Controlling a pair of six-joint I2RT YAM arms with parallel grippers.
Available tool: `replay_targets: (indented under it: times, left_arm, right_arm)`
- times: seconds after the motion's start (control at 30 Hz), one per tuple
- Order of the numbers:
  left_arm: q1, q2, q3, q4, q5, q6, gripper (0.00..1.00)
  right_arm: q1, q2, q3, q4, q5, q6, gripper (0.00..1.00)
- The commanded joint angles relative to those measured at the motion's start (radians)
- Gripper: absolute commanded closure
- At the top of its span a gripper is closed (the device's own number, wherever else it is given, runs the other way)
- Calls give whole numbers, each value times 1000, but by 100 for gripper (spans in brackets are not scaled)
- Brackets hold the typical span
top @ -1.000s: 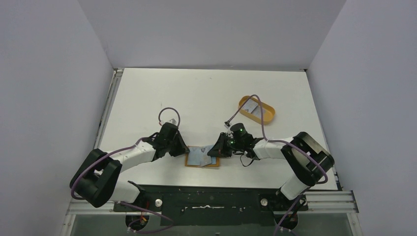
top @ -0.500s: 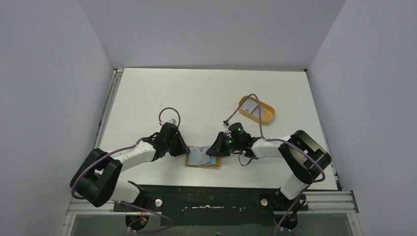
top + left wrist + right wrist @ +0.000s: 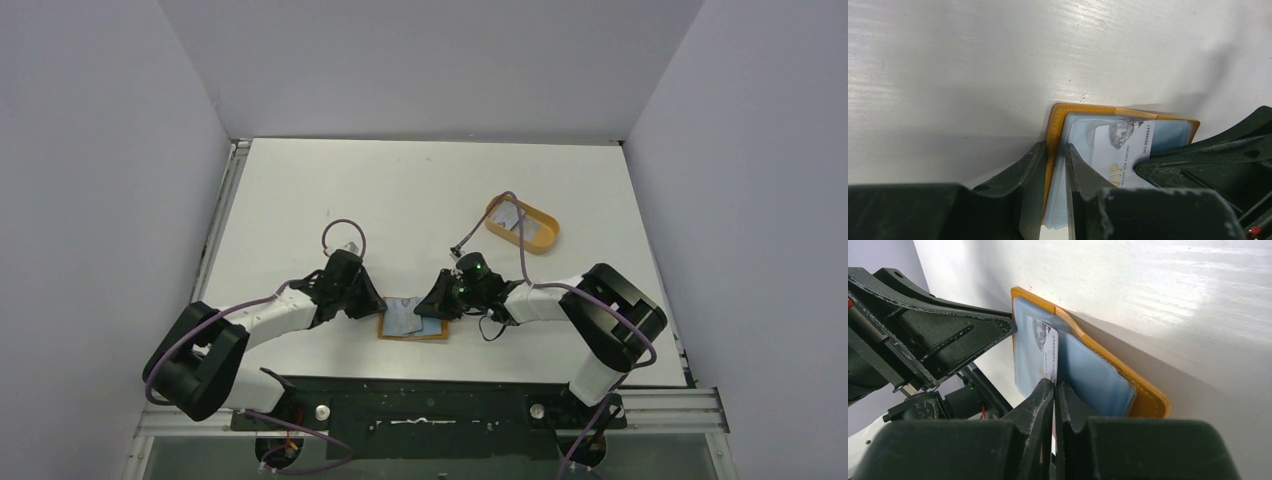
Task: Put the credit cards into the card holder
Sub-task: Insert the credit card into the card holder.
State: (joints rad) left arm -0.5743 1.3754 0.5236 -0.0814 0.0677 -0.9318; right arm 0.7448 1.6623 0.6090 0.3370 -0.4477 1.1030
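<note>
The orange-tan card holder (image 3: 412, 322) lies open on the table between both arms, its grey-blue plastic slots showing (image 3: 1168, 134) (image 3: 1098, 375). My left gripper (image 3: 372, 304) (image 3: 1054, 150) is shut on the holder's left edge, pinching the orange cover and the plastic sleeves. My right gripper (image 3: 432, 305) (image 3: 1054, 384) is shut on a pale credit card (image 3: 1046, 352) with a diamond print and "VIP" lettering (image 3: 1120, 150), its far end partly inside a slot. Two more cards lie in the orange oval tray.
The orange oval tray (image 3: 545, 238) sits at the back right of the white table. Grey walls close in three sides. The black rail with the arm bases (image 3: 420, 405) runs along the near edge.
My right gripper has moved a little to the left with the card, pushing it further over the holder. The left arm has stayed in place.
</note>
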Motion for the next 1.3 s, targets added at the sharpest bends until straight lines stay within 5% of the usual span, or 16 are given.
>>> replay_targets:
  times: [0.0,0.23,0.47,0.77,1.27]
  left_arm:
    - [-20,39,-41,-71,13,-6,84]
    - [-26,14,-39,-86,9,-16,82]
    - [-22,-82,-37,-150,-2,-13,68]
    - [-10,-214,-29,-239,-35,7,62]
    - [-11,-50,-71,-103,10,2,89]
  right_arm:
    - [37,29,38,-19,90,2,100]
    - [57,9,61,-63,117,-8,100]
    - [57,-4,83,-99,105,-35,64]
    - [58,13,129,-160,89,-71,53]
    - [69,8,177,-227,71,-95,53]
